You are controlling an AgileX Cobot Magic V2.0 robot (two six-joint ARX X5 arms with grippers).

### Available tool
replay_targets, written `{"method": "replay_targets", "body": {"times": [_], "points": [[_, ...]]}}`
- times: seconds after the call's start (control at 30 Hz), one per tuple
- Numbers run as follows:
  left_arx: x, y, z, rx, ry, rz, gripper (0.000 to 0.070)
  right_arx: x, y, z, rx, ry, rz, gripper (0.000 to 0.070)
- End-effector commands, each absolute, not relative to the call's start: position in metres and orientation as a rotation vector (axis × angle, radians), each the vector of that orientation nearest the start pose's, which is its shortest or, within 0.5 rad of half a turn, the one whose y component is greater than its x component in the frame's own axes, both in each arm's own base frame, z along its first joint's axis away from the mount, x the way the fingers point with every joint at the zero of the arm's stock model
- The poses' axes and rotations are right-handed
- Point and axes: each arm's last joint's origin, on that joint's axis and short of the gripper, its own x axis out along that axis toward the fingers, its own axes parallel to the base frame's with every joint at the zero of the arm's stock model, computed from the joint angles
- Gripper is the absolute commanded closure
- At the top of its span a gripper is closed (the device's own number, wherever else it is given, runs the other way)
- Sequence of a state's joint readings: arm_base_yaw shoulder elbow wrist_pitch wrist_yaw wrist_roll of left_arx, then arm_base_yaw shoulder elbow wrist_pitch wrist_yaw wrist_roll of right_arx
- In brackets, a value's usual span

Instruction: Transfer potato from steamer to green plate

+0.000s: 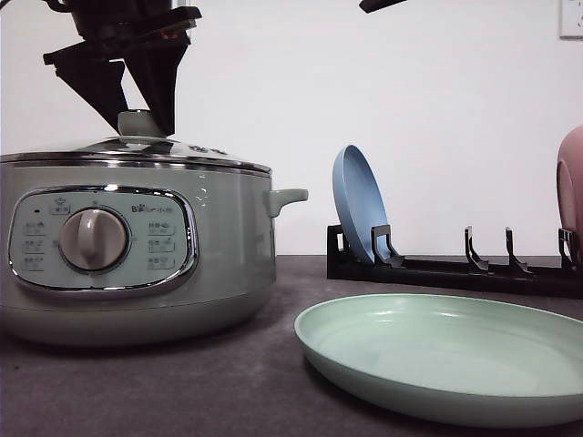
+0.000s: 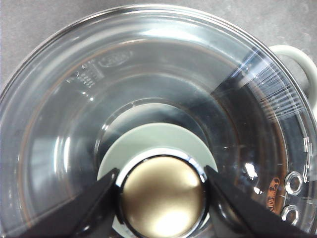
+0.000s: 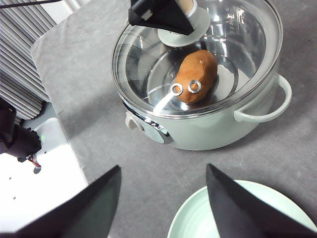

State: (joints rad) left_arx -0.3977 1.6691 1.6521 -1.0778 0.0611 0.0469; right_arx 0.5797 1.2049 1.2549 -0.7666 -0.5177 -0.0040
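Steamer (image 1: 137, 255): lid on, potato (image 3: 197, 75) lying inside. Left gripper (image 2: 161, 198): jaws bracketing the lid knob (image 2: 162, 196); grasp unconfirmed. Best squeezing squarely, lifting straight. Green plate (image 1: 437, 355): waiting right of steamer. Right gripper (image 3: 163, 208): hanging released above.

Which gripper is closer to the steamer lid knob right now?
Left. The left gripper has a finger on each side of the lid knob, while the right gripper hangs open above the table by the green plate.

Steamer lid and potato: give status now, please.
Left gripper fingers around the gold lid knob. Right gripper open, above the pale green plate. Orange-brown potato inside the sage-green steamer, glass lid on.
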Motion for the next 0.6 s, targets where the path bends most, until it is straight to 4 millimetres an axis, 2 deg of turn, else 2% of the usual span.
{"method": "replay_targets", "body": {"times": [0.0, 0.13, 0.33, 0.57], "points": [[0.312, -0.135, 0.337, 0.222, 1.083, -0.444, 0.054, 0.192, 0.145, 0.366, -0.043, 0.725, 1.061, 0.0361], [0.312, -0.135, 0.337, 0.223, 1.09, -0.443, 0.0695, 0.192, 0.145, 0.366, -0.043, 0.725, 1.062, 0.0361], [0.311, -0.135, 0.337, 0.225, 1.1, -0.443, 0.0698, 0.192, 0.145, 0.366, -0.043, 0.724, 1.061, 0.0361], [0.306, -0.128, 0.349, 0.208, 1.048, -0.434, 0.0698, 0.192, 0.145, 0.366, -0.042, 0.725, 1.061, 0.0361]]}}
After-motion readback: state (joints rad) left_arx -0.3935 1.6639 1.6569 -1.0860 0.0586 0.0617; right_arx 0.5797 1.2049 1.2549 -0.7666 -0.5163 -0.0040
